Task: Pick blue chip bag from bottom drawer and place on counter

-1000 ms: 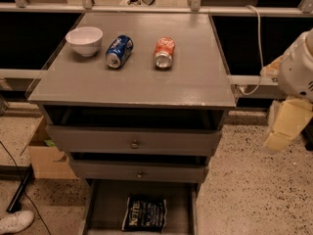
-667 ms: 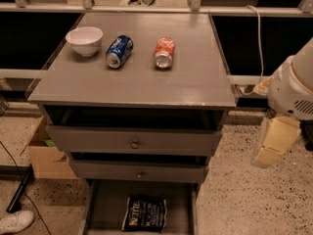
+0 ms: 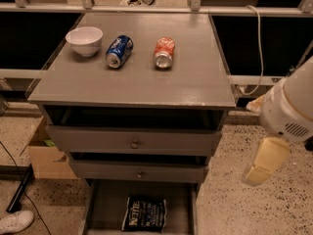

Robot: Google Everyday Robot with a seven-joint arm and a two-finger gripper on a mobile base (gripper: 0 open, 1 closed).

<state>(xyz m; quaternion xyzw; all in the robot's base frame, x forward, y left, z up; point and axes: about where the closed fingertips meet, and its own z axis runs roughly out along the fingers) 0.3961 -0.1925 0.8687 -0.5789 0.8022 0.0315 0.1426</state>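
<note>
Down and a little to the left went the cream-coloured gripper (image 3: pixel 264 163) over the last second. It now hung at the right of the cabinet, a little above the height of its top and well apart from it, above the speckled floor. It held nothing that could be seen, and it was fully open. Nothing else had shifted.

The blue chip bag (image 3: pixel 145 213) lay flat in the bottom drawer (image 3: pixel 105 204), which stood pulled out at the foot of the cabinet; the bag sat near the middle of the tray, its white lettering turned sideways. Above it, the middle drawer (image 3: pixel 161 173) and the top drawer (image 3: pixel 98 140) were each slightly open.

On the grey surface (image 3: pixel 146 87) stood a white bowl (image 3: pixel 84 39) at the back left. Just beside it lay a blue can (image 3: pixel 119 51) on its side, and next to that an orange can (image 3: pixel 164 52), also on its side, near the blue one but not touching it.

A cardboard box (image 3: pixel 46 155) sat on the floor to the left of the cabinet, and a white shoe (image 3: pixel 14 222) showed at the lower left corner.
</note>
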